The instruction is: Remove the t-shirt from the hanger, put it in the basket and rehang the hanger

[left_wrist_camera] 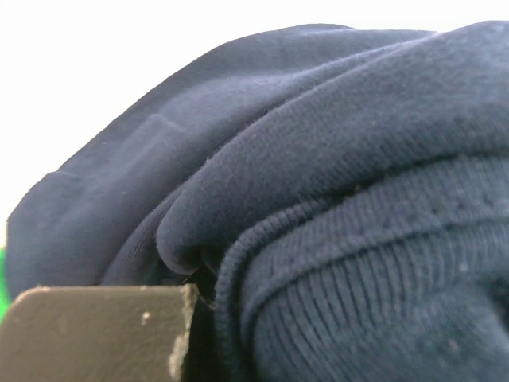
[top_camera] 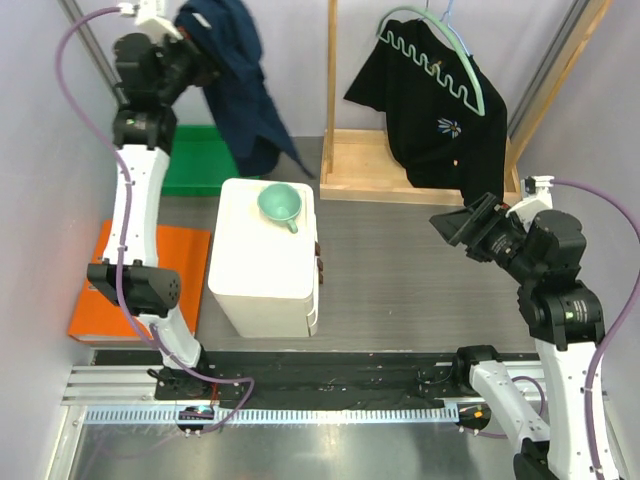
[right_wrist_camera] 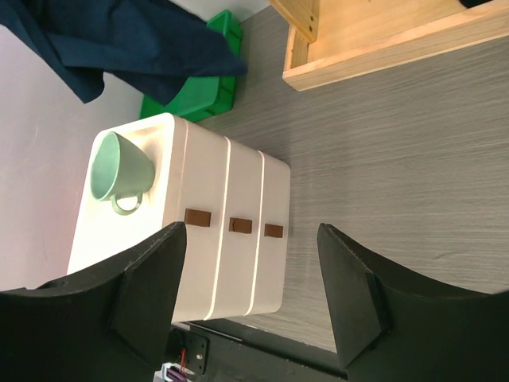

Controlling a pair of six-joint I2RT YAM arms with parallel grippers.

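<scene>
The black shirt (top_camera: 440,110) hangs long way down on the hanger (top_camera: 470,75), on the rack's (top_camera: 360,170) right side. The right gripper (top_camera: 462,222) is partly open and empty just under the shirt's bottom edge, so that arm is nearer. The left gripper (top_camera: 195,60), far left of the rack, pinches a blue shirt (top_camera: 240,90).

Navy garment (left_wrist_camera: 318,159) ribbed knit cloth; black t-shirt (top_camera: 440,120) matt cloth; rack (top_camera: 362,172) bare wood.
</scene>
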